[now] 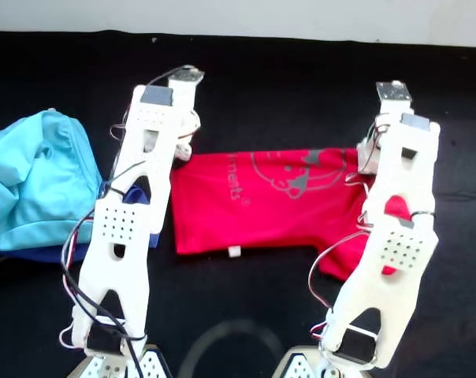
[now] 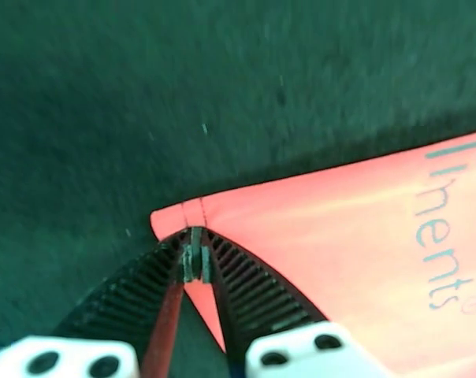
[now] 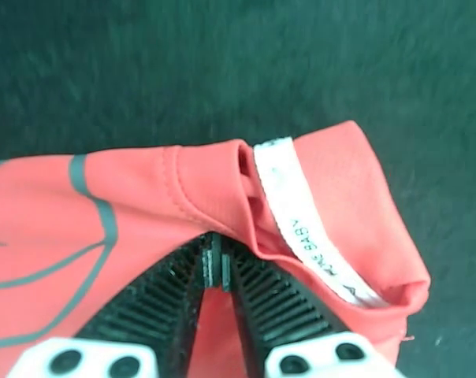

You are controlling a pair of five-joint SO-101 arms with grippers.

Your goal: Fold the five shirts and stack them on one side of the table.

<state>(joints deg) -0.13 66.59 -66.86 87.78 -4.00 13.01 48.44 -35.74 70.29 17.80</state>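
Note:
A red shirt (image 1: 262, 201) with a grey print lies across the middle of the black table, partly folded. My left gripper (image 2: 196, 264) is shut on the red shirt (image 2: 340, 236) at its hemmed corner; in the high view that gripper (image 1: 181, 150) sits at the shirt's far left corner. My right gripper (image 3: 216, 270) is shut on the red shirt (image 3: 143, 197) by the collar, beside the white neck label (image 3: 301, 224). From above, this gripper (image 1: 370, 157) is at the shirt's far right edge.
A crumpled light blue shirt (image 1: 33, 185) lies at the left on top of a dark blue one (image 1: 49, 253). The black table cloth (image 1: 285, 87) is bare behind the arms. The table's far edge meets a white wall (image 1: 301, 16).

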